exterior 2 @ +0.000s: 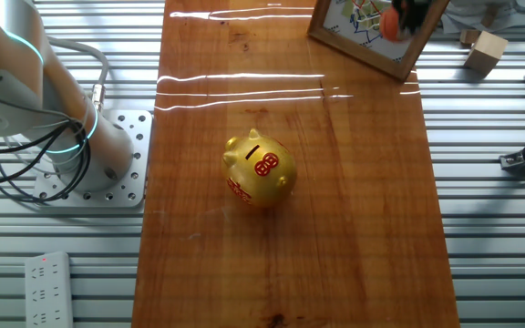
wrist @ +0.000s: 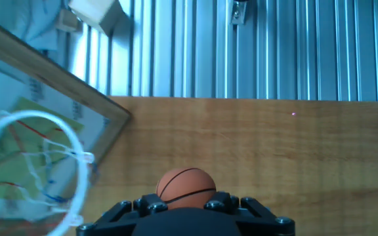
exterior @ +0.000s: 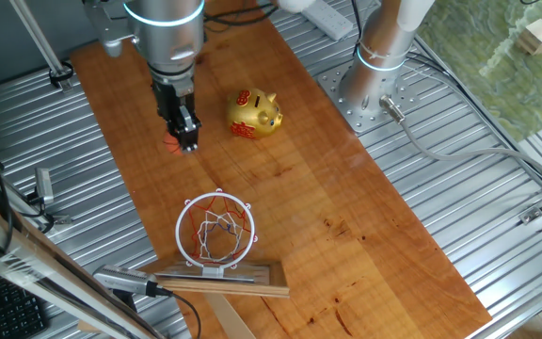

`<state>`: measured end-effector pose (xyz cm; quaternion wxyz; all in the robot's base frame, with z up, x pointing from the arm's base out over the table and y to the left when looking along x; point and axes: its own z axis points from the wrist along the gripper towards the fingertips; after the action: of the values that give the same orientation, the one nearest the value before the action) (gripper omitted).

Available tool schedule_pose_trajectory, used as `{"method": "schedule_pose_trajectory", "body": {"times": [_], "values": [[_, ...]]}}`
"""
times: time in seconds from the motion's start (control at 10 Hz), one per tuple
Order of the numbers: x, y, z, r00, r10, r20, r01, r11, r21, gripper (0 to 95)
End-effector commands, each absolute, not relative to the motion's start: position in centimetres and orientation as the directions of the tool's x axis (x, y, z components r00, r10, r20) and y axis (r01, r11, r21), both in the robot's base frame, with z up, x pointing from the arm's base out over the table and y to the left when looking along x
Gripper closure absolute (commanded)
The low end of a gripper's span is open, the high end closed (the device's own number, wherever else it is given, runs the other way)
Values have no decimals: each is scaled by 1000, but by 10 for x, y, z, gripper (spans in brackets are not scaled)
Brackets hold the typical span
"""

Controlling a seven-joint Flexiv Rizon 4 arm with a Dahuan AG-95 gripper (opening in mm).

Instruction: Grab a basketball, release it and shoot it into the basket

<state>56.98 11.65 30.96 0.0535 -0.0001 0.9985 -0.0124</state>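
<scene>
Nearest the hand camera sit the black gripper (wrist: 186,208) housing and the basketball (wrist: 186,188) — a small orange ball with thin dark seam lines, lodged at the gripper's front edge above the wooden tabletop (wrist: 274,157). Whether the fingers are actually pinching the ball or merely flanking it cannot be told from this view, as the fingertips themselves are not visible. In one fixed view the gripper (exterior: 187,141) points down at the tabletop (exterior: 346,226), its tip well above the wood, with a sliver of orange ball (exterior: 174,142) showing just beside the fingers; the gap between the fingers is too small to judge there either. The basket (exterior: 216,229) stands well apart from the gripper toward the near end of the board, its white-and-red ring horizontal, string net hanging inside, wooden backboard (exterior: 222,281) on the side away from the arm. In the hand view the ring (wrist: 38,170) appears at the left, with the backboard (wrist: 51,98) behind it. A gold-and-red piggy bank (exterior: 254,113) sits upright near the gripper — close, but not touching. The other fixed view shows the piggy bank (exterior 2: 260,169) mid-board and the backboard (exterior 2: 372,36) at the far end.
</scene>
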Motion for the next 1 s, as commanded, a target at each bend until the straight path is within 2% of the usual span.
{"method": "schedule_pose_trajectory", "body": {"times": [0.1,0.3,1.0], "values": [[569,137,321,-994,48,-101,50,999,-17,950],[562,145,323,-991,88,-99,88,996,3,950],[555,166,310,-990,89,-108,89,996,1,950]]}}
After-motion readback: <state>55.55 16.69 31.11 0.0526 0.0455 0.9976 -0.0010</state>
